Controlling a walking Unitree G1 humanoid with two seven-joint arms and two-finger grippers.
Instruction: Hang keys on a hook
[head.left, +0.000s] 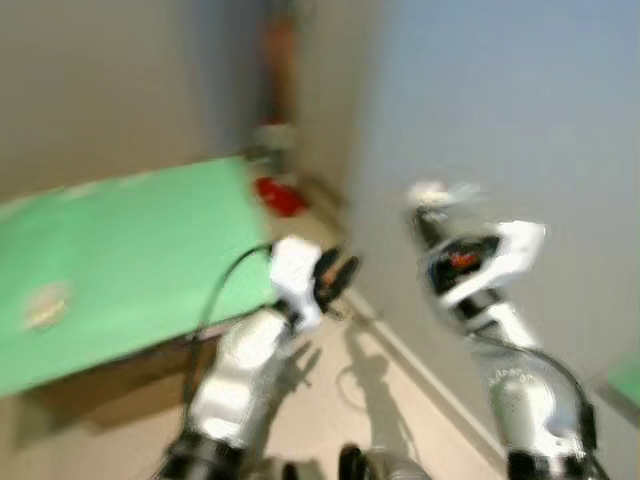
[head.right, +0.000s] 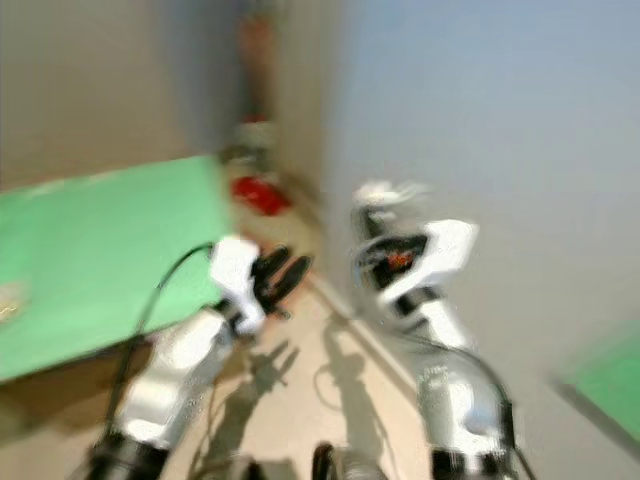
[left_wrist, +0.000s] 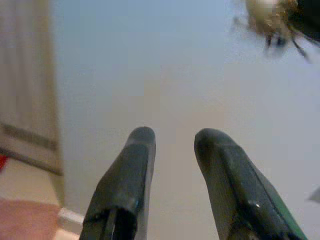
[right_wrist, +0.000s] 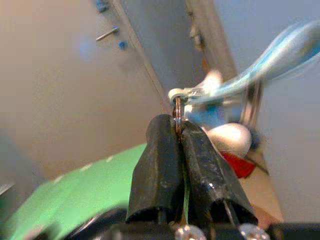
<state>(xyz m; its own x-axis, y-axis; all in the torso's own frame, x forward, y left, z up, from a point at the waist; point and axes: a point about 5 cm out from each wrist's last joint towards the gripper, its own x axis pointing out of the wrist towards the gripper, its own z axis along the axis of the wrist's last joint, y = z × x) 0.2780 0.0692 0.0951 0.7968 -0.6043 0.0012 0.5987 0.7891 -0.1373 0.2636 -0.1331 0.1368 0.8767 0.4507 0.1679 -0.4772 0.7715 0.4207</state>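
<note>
My right gripper is shut on the ring of a bunch of keys, which swings blurred past the fingertips with a pale blue strap and a white fob. From the head, that gripper is raised close to the grey wall, the keys a pale blur at its tip. On a door, a thin metal handle with blue fittings sticks out. My left gripper is open with nothing between its fingers and points at the bare wall; in the left eye view it hangs beside the green table.
The green table fills the left side, with a small pale object on it. A red thing lies on the floor in the far corner. A white skirting board runs along the wall's foot. Another green surface shows at the right edge.
</note>
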